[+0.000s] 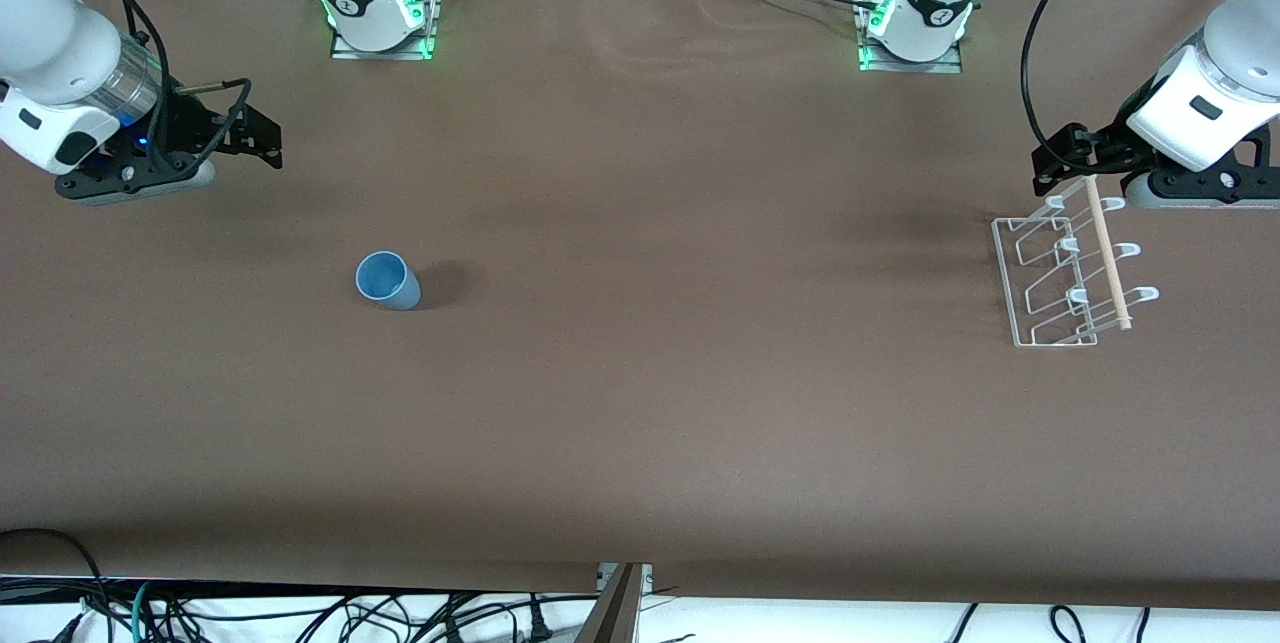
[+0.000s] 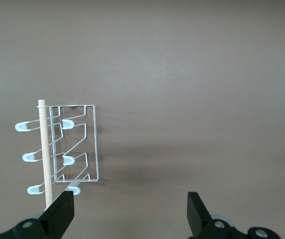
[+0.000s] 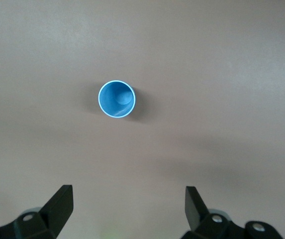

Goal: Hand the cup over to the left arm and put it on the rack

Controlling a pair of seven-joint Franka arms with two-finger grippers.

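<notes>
The light-blue cup [image 1: 388, 280] stands upright and mouth up on the brown table, toward the right arm's end. It also shows in the right wrist view [image 3: 117, 99], apart from the fingers. My right gripper [image 1: 262, 138] hangs open and empty over bare table beside the cup; its own view [image 3: 129, 204] shows the jaws wide apart. The clear-and-white rack [image 1: 1070, 273] with its wooden dowel [image 1: 1108, 253] sits toward the left arm's end. My left gripper [image 1: 1050, 168] is open and empty over the table at the rack's edge. The rack [image 2: 67, 149] lies beside one finger [image 2: 60, 214] in the left wrist view.
The two arm bases [image 1: 380, 13] [image 1: 915, 23] with green lights stand at the table's farthest edge from the front camera. Cables hang below the table edge nearest that camera [image 1: 300, 613]. The brown tabletop [image 1: 700, 253] stretches between cup and rack.
</notes>
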